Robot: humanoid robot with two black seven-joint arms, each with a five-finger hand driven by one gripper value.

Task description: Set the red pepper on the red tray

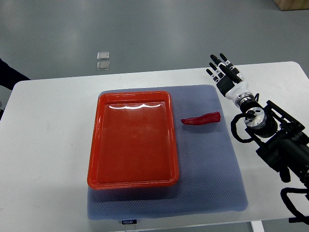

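Note:
A long red pepper (201, 118) lies on the grey mat (212, 164), just right of the red tray (133, 140). The tray is rectangular, holds nothing, and sits on the left half of the mat. My right hand (223, 71) is up beyond the pepper near the mat's far right corner, fingers spread and holding nothing. Its arm (275, 140) comes in from the right edge. The left arm does not show.
The white table (48, 145) carries the mat. Two small clear squares (103, 60) lie on the floor beyond the table. A dark shape (9, 75) shows at the left edge.

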